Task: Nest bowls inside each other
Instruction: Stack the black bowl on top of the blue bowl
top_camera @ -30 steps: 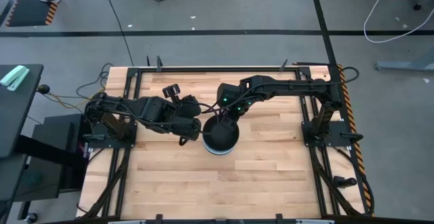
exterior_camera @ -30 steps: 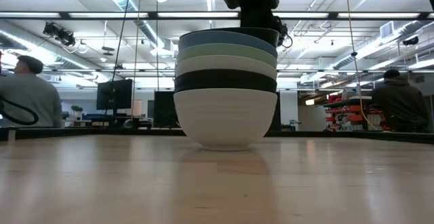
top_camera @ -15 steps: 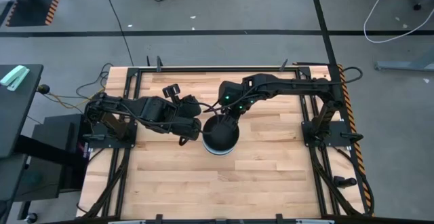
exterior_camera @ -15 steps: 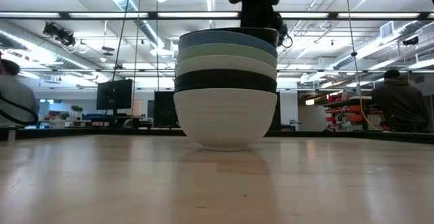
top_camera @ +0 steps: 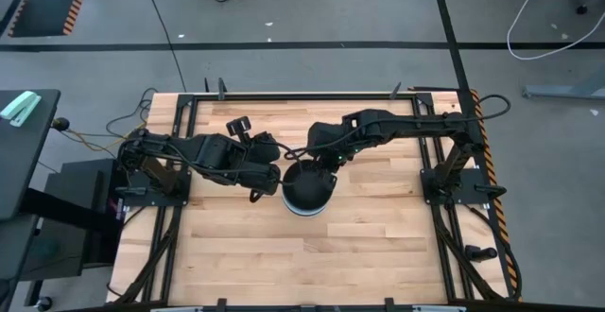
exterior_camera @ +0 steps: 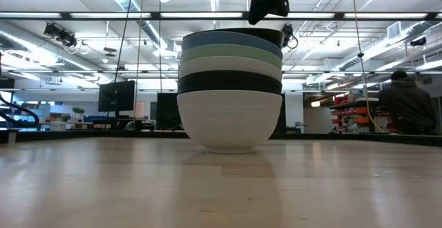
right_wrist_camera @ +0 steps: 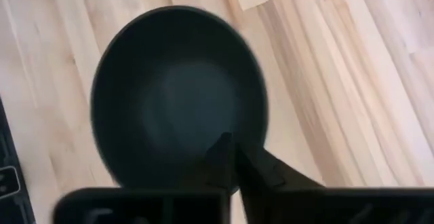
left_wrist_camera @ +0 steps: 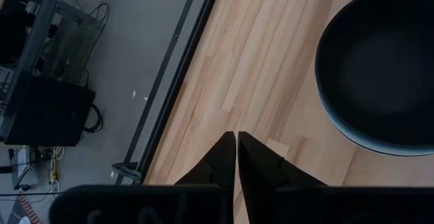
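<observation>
All the bowls sit in one stack in the middle of the table.

From above, the stack of bowls (top_camera: 307,191) shows a black bowl on top; the left gripper (top_camera: 268,185) waits just left of it, and the right gripper (top_camera: 319,158) hangs over its far edge. From table height, the order going up is white bowl (exterior_camera: 229,119), black, white, mint green bowl (exterior_camera: 231,52), blue bowl (exterior_camera: 231,40), black. Each wrist view shows that arm's fingers pressed together, holding nothing.
</observation>
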`<control>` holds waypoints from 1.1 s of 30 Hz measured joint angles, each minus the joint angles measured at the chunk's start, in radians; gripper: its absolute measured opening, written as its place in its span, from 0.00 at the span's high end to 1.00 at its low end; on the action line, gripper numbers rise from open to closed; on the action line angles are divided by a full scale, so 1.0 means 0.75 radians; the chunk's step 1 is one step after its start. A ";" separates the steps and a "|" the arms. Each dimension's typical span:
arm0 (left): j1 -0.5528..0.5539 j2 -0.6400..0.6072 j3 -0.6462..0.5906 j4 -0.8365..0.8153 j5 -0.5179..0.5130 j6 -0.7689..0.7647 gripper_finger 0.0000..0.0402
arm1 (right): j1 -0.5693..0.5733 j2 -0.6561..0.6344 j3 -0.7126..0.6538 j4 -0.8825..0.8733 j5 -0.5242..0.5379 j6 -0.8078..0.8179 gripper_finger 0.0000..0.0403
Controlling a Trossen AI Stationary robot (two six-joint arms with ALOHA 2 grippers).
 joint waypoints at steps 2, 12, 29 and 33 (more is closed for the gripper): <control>0.000 0.000 0.000 0.000 0.000 0.000 0.93 | 0.016 0.000 0.000 0.000 0.014 -0.009 0.98; 0.000 0.000 0.000 -0.001 0.000 -0.002 0.96 | 0.029 0.000 -0.014 0.010 0.056 -0.031 0.99; 0.001 0.000 0.000 -0.001 0.000 -0.011 0.94 | 0.000 0.016 -0.089 0.055 0.061 -0.035 1.00; 0.000 0.000 0.000 -0.001 0.000 -0.011 0.96 | 0.000 0.023 -0.088 0.060 0.058 -0.036 1.00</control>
